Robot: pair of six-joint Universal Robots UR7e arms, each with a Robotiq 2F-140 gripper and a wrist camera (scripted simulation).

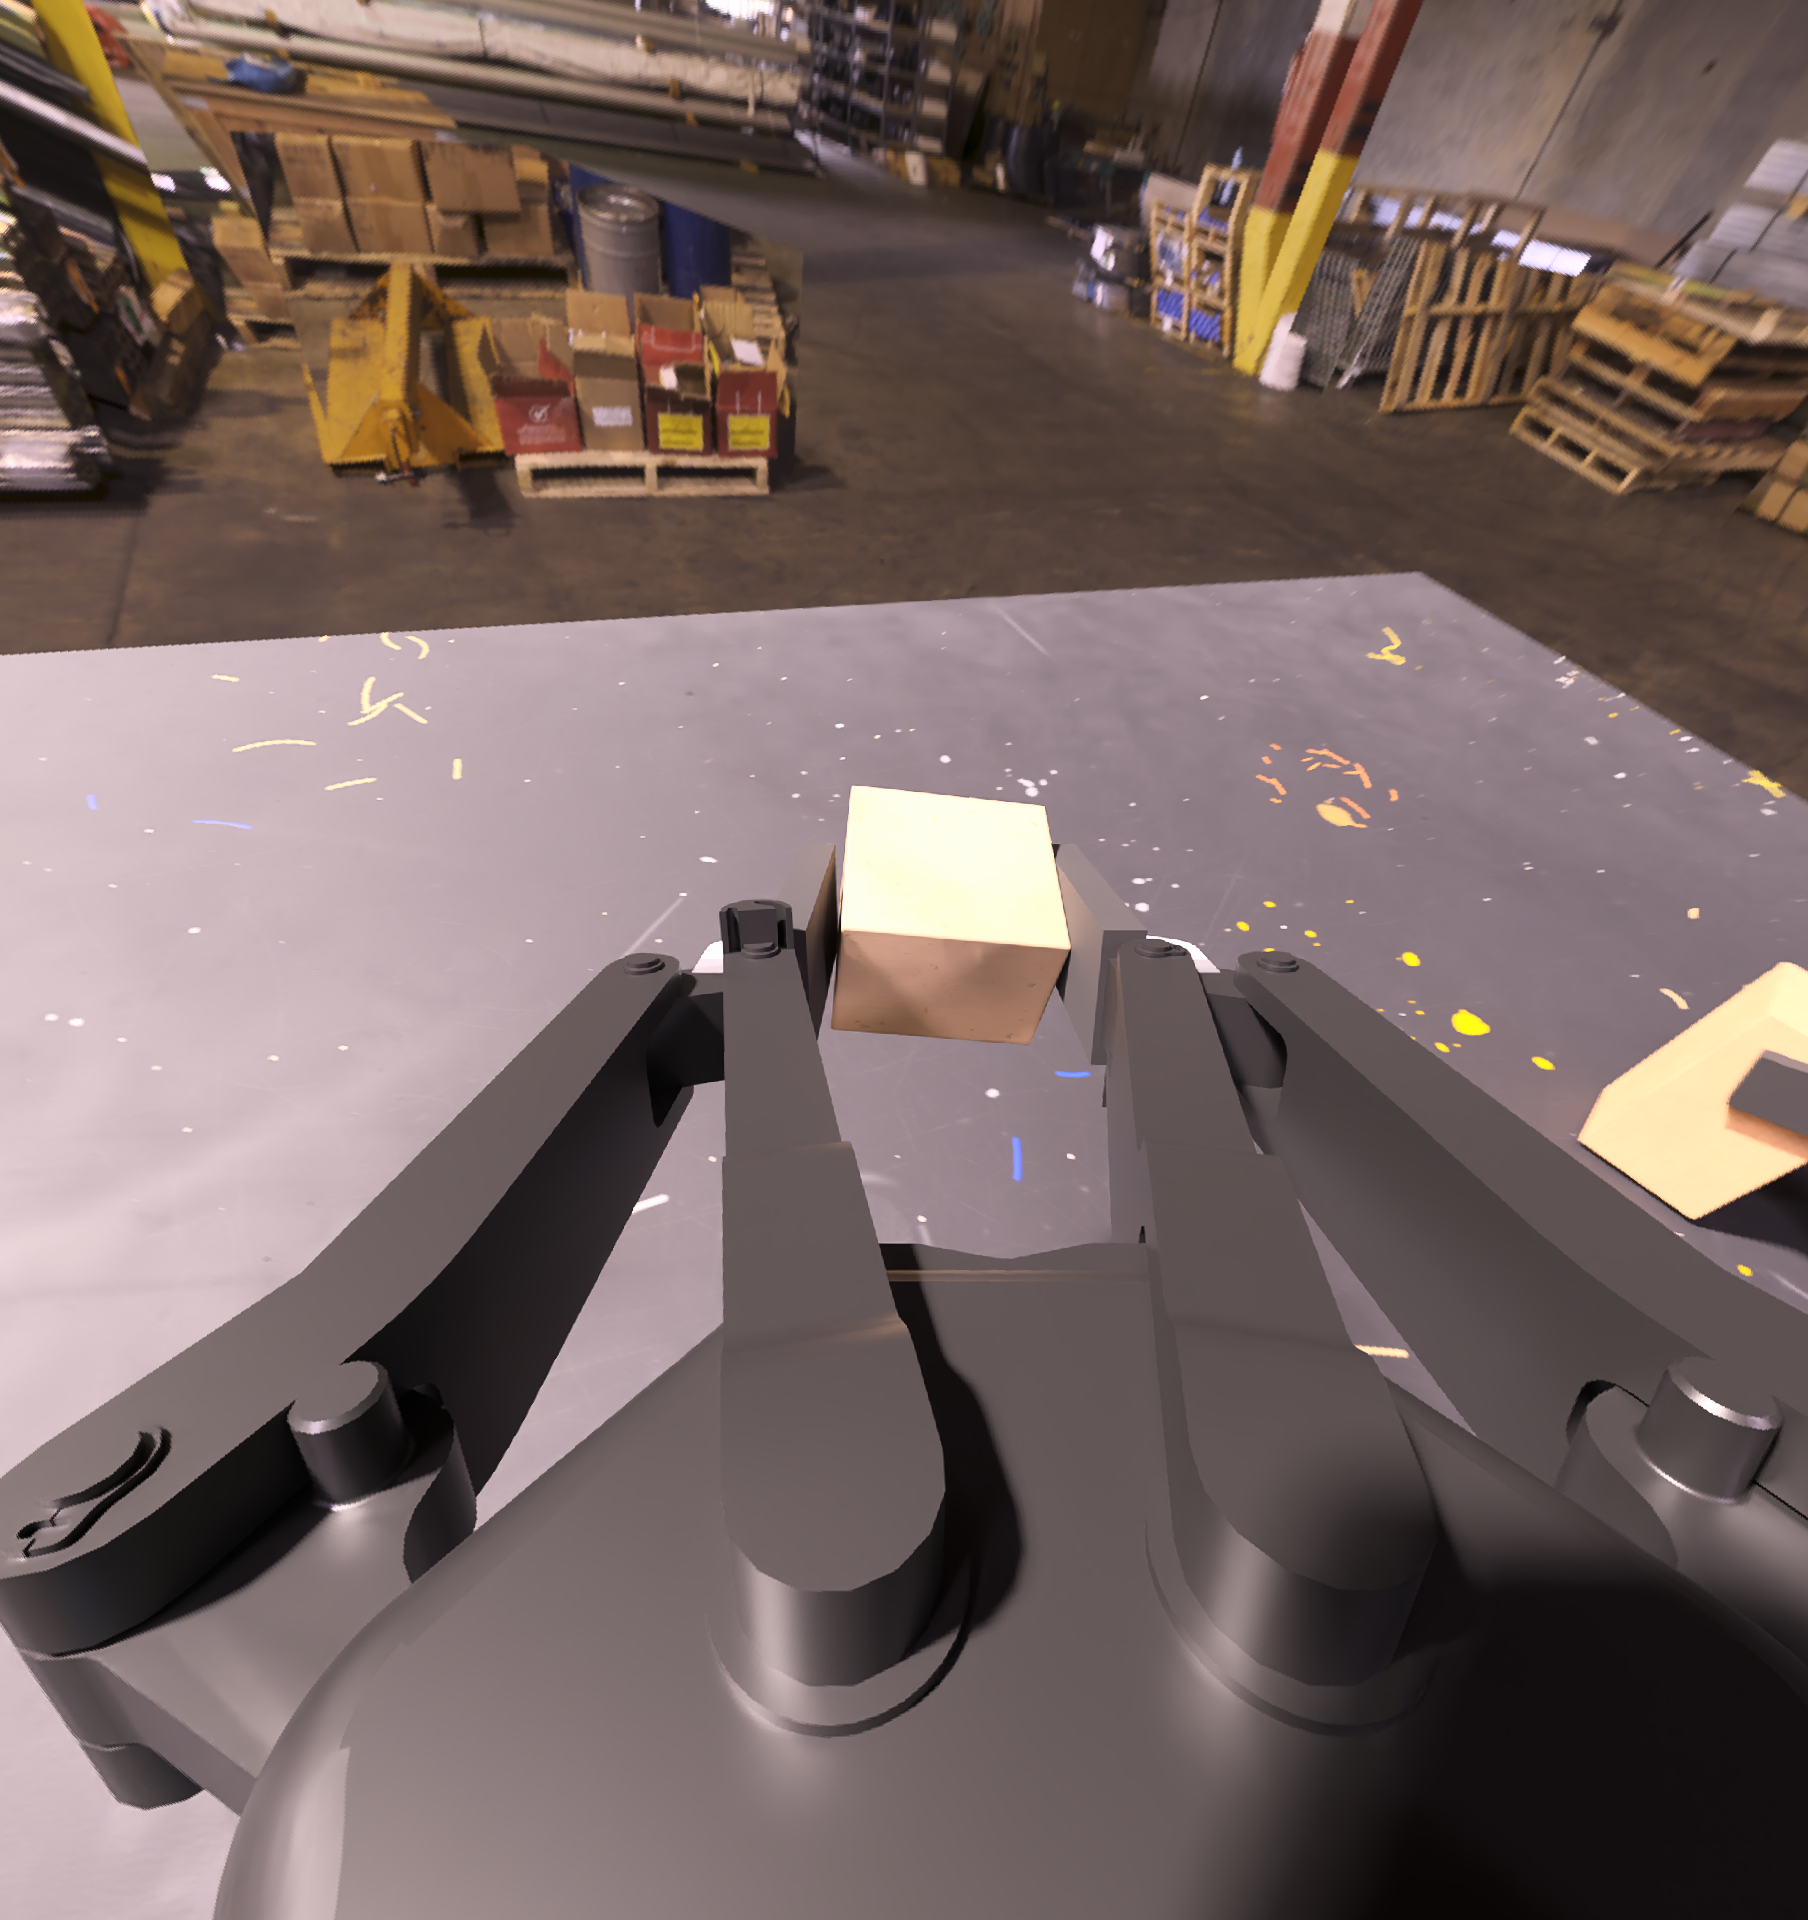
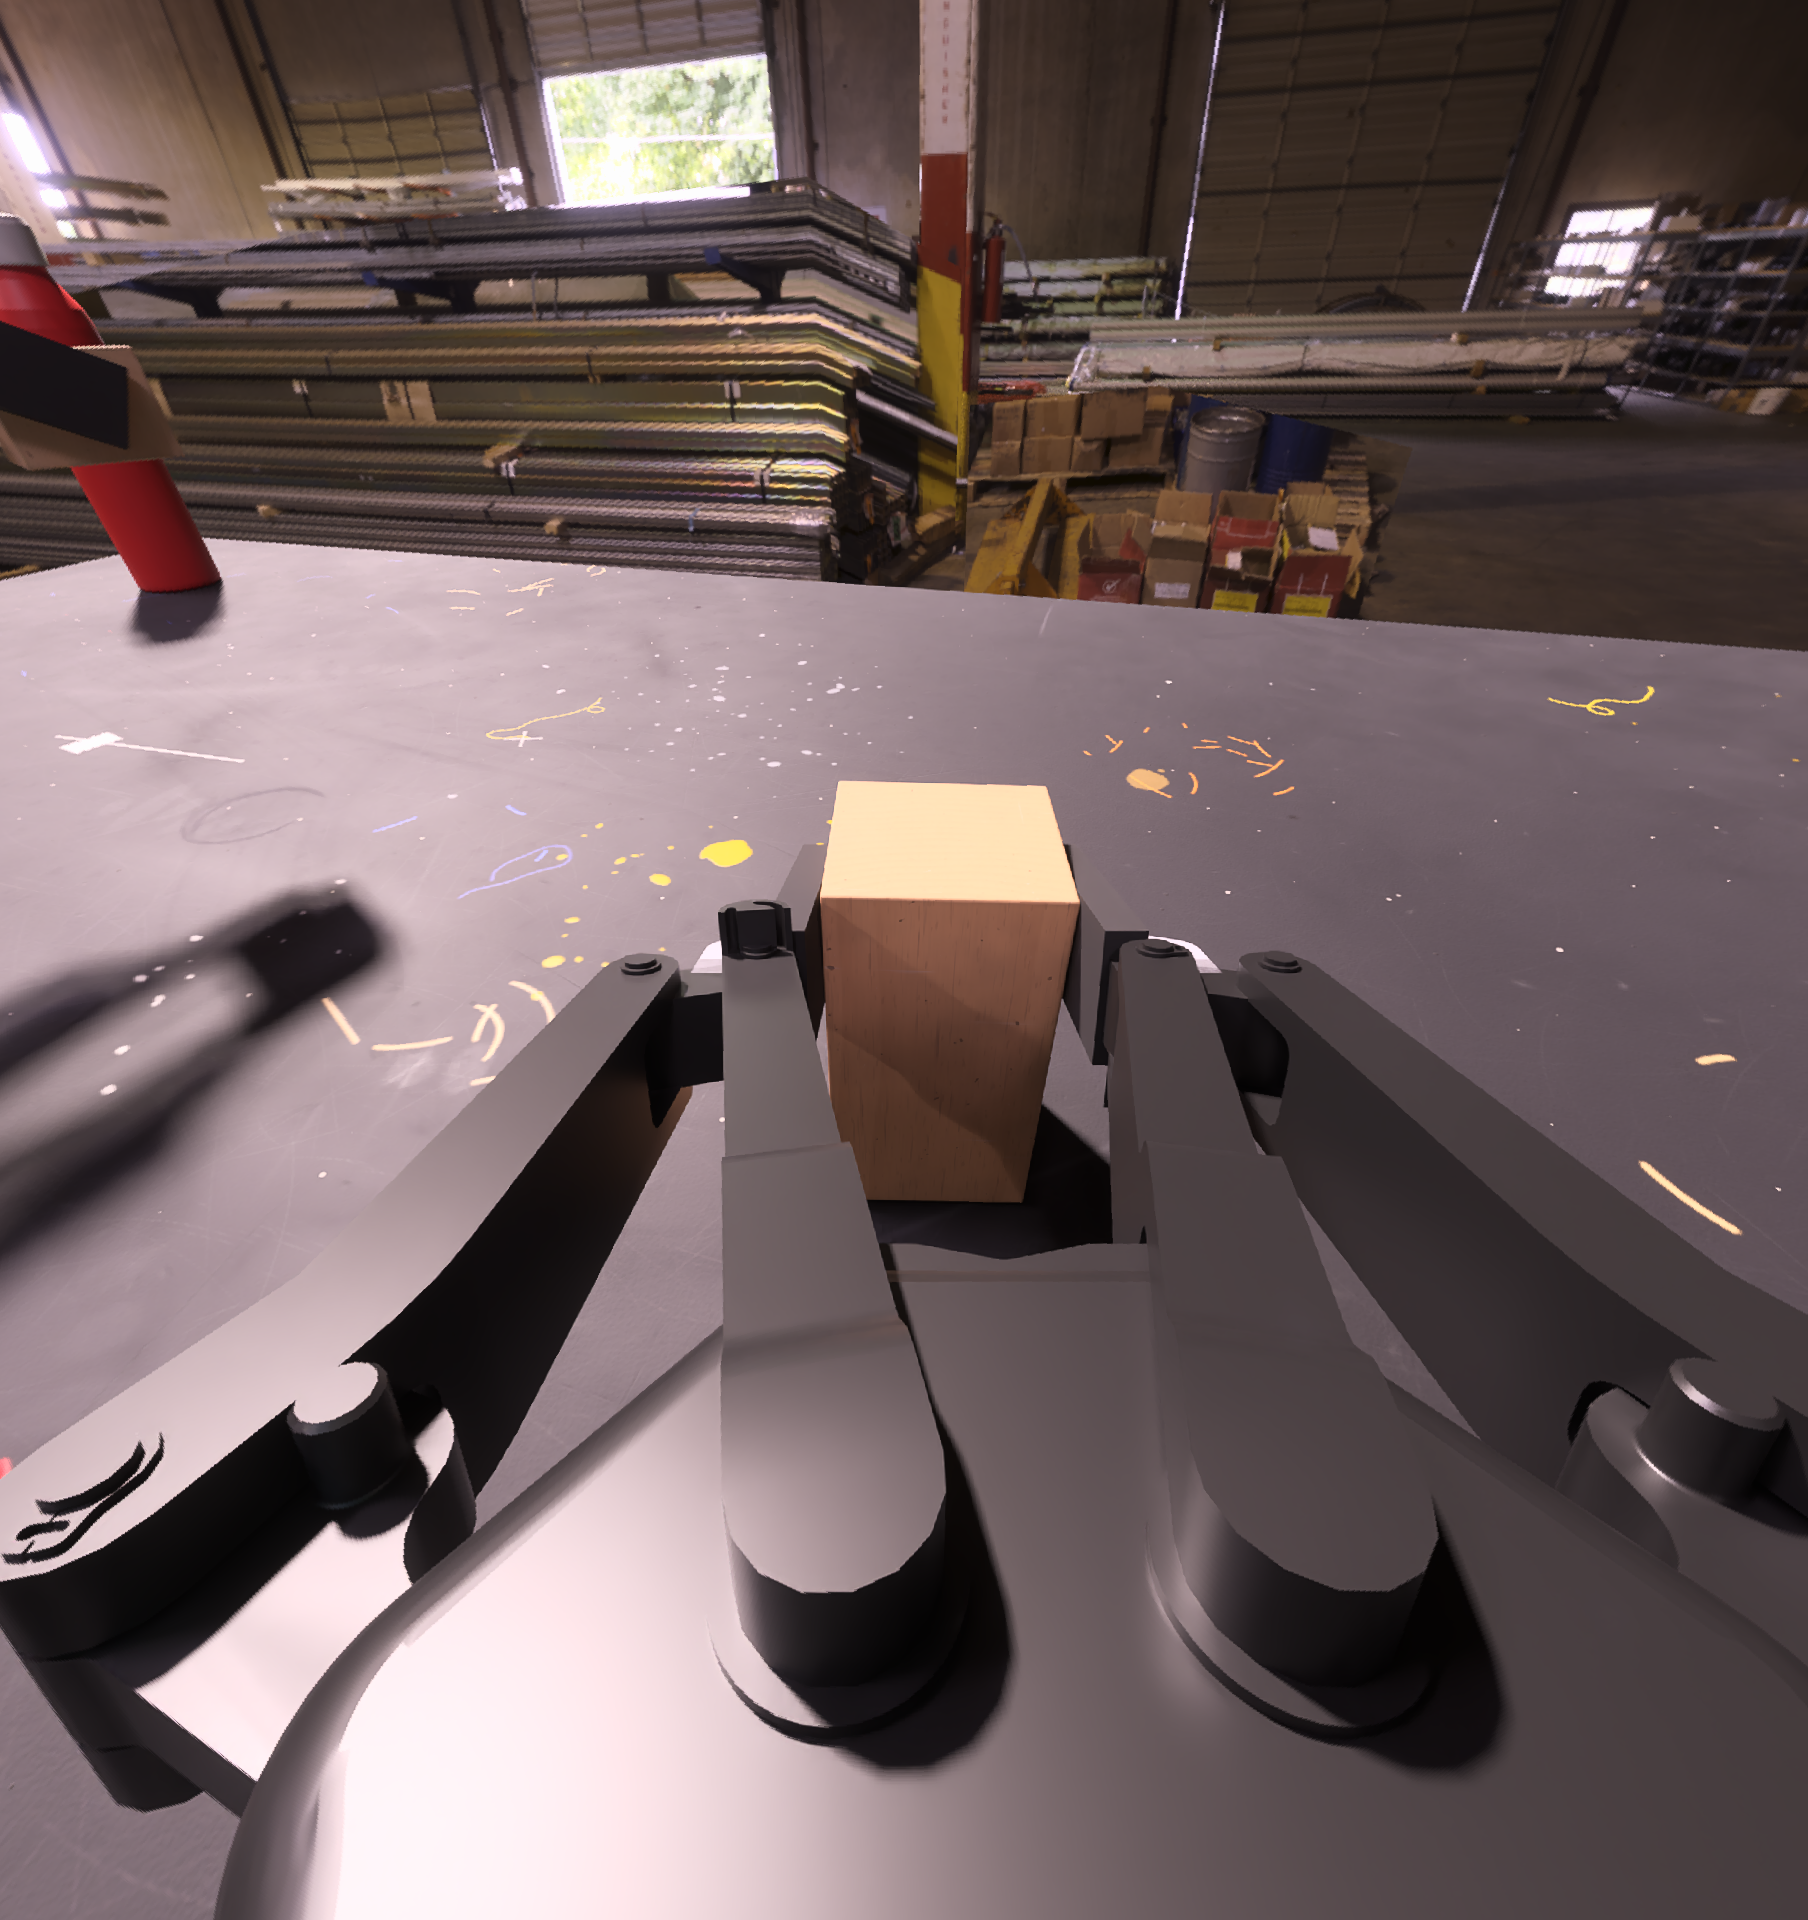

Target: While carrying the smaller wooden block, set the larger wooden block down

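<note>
In the left wrist view my left gripper is shut on the smaller wooden block, a pale cube held clear above the grey table. In the right wrist view my right gripper is shut on the larger wooden block, a tall upright block with its base low at the table. I cannot tell if it touches. The larger block also shows at the right edge of the left wrist view. The smaller block shows far left in the right wrist view.
A red bottle with a grey cap stands tilted-looking at the table's far left corner. A blurred dark shadow lies on the table to the left of my right gripper. Paint flecks mark the tabletop. Warehouse racks and pallets lie beyond its far edge.
</note>
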